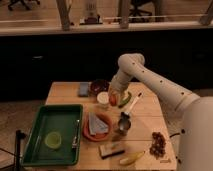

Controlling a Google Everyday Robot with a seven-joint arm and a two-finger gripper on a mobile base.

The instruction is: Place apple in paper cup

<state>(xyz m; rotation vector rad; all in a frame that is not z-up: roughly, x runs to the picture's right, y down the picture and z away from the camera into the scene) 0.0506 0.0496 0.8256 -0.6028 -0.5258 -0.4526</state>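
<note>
The off-white paper cup (103, 99) stands upright on the wooden table (145, 117), in front of the dark maroon bowl (99, 86). My gripper (114, 98) hangs just right of the cup, at the end of the white arm (150, 80). The orange-red apple (113, 100) sits at the gripper's tip, beside the cup's right edge and about level with its rim.
A green tray (50, 132) holds a green disc and a utensil at the left. An orange plate (96, 126), a shiny metal cup (123, 123), a white-handled utensil (134, 103), a banana (131, 158), dark grapes (158, 143), a block (112, 148) and a blue sponge (83, 89) lie around.
</note>
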